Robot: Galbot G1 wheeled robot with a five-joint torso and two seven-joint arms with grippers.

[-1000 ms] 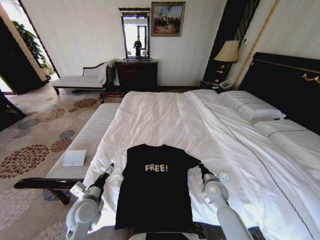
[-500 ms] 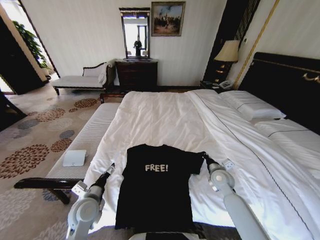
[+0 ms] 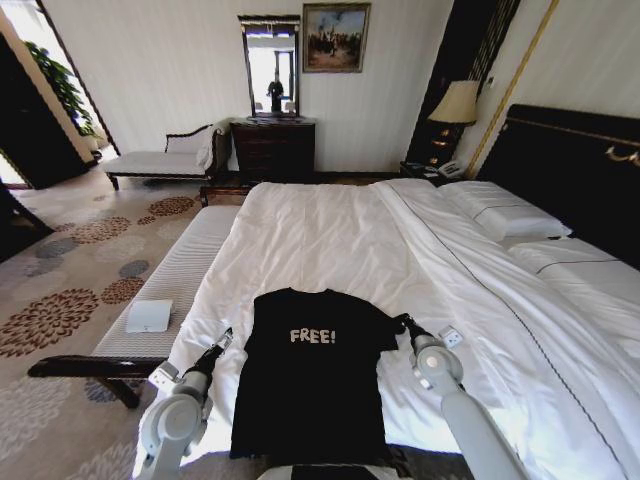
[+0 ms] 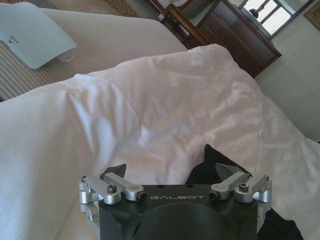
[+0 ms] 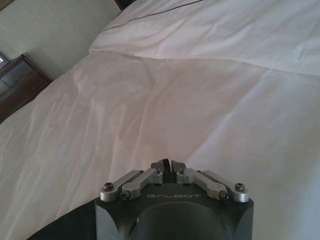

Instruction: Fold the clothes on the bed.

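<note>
Hiding right end effector [image 3: 403, 325] fingertips: nothing.

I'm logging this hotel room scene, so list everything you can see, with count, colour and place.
T-shirt: one, black with pale FREE! lettering, flat at the bed's near edge.
Bed: one, white duvet, dark headboard.
Pillows: two, white, at the headboard.
Bench: one, grey-striped, left of the bed.
Pale flat object: one, on the bench.
Dresser: one, dark wood, at the far wall, a mirror above.
Painting: one, framed, on the far wall.
Lamp: one, cream shade, by the headboard.
Chaise: one, pale, far left.
Left gripper: open, beside the shirt's left sleeve.
Right gripper: shut, at the right sleeve.
</note>
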